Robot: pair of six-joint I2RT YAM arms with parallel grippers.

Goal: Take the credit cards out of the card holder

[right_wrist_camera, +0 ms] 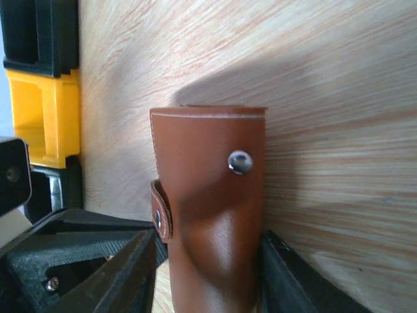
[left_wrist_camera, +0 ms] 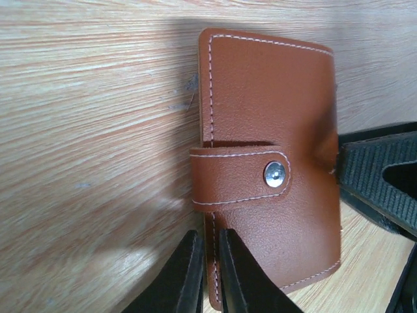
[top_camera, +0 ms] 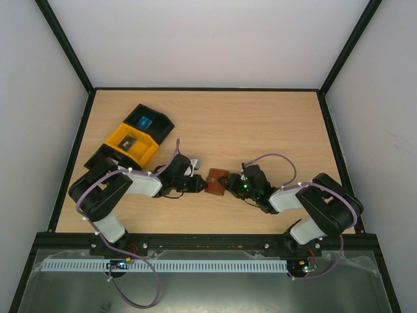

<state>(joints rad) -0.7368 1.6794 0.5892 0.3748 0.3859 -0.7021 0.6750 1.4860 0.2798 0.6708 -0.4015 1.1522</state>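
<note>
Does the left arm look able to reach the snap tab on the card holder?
Probably yes: the snap tab lies uncovered just ahead of the left gripper, while the right gripper is still closing around the card holder elsewhere.

1. The card holder [left_wrist_camera: 267,98] is done in smooth brown leather with a soft sheen, and it's edged in pale stitching.
2. Its snap [left_wrist_camera: 274,174] is made of shiny metal.
3. The bench [left_wrist_camera: 85,130] is finished in matt, light wood grain.
4. The pads [left_wrist_camera: 381,189] of the right gripper [right_wrist_camera: 208,274] are ribbed and matt black.
5. The yellow bin [top_camera: 132,143] by the left edge is moulded in plastic, pretty smooth.
</note>
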